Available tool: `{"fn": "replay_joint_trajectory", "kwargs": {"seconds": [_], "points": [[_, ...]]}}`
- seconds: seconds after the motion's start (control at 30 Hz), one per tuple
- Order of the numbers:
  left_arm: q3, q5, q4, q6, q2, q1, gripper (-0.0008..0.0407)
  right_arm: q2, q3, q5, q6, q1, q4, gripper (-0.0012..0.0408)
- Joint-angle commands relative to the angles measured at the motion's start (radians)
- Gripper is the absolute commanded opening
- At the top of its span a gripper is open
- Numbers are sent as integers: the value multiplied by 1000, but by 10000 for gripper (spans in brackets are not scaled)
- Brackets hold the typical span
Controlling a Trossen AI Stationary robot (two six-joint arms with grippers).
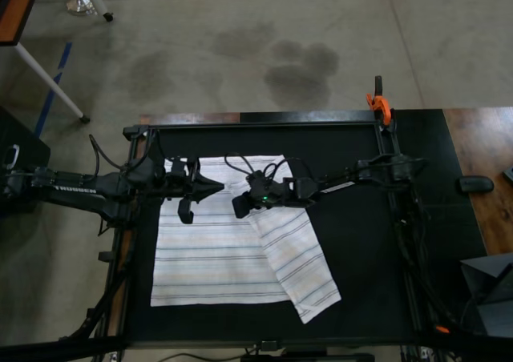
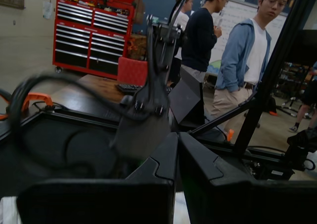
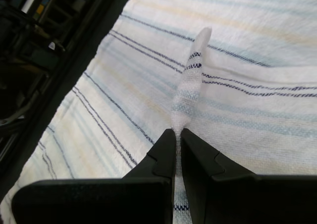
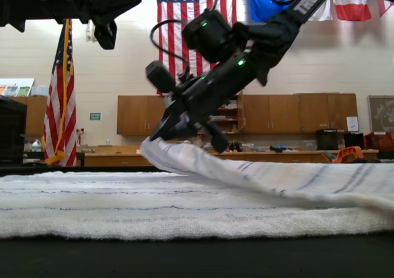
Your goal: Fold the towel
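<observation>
Over the black counter (image 1: pixel 361 250) I've got the right hand (image 3: pixel 177 135) pinching a raised fold of the towel (image 1: pixel 216 258), whose flat bulk spreads toward the top view's left, while my left hand (image 1: pixel 216 188) hovers pressed together, holding nothing.

I saw the towel (image 1: pixel 212 254), white with thin dark and pale stripes, lying mostly flat on the black mat. In the top view its right side was folded over at a slant, one corner jutting past the near edge. A pinched fold (image 3: pixel 190 83) stood raised above the flat part.
</observation>
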Motion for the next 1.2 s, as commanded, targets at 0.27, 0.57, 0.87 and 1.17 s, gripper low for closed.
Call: {"fn": "replay_joint_trajectory", "kwargs": {"seconds": [0.27,0.57,0.87,1.17], "points": [[0,0,-22,0,-28,0,0,109,123,-3,-13,-5,-46,3],[0,0,-145,0,-43,0,0,31,119,-11,-71,-11,-184,119],[0,0,-309,0,-44,0,0,-154,68,-22,-78,24,-337,224],[0,-181,-675,17,31,2,0,-318,50,140,-62,172,-412,190]]}}
